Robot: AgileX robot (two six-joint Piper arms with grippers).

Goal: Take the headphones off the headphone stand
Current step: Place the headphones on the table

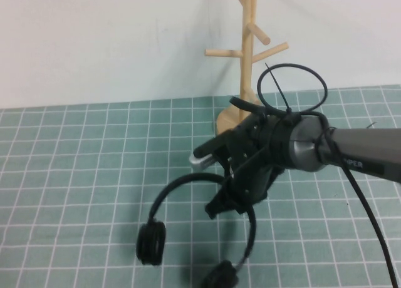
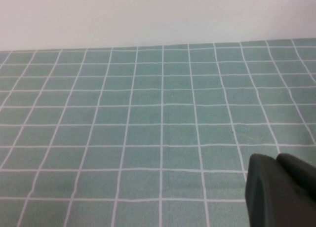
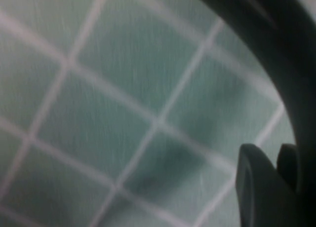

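Headphones (image 1: pixel 188 231) in right pincer (image 1: pixel 227 199), left pincer (image 2: pixel 281 190) high

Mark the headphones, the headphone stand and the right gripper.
headphones (image 1: pixel 152 241), high view, left ear cup.
headphone stand (image 1: pixel 245 62), high view, upright pole.
right gripper (image 1: pixel 227 203), high view, fingertips at the headband.

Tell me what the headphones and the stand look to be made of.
The headphones, held over the mat by the right gripper, look like matte black plastic with soft padded cups: dull, no shine. The stand looks like pale unfinished wood, an even light tan. The left gripper sits high over the mat.
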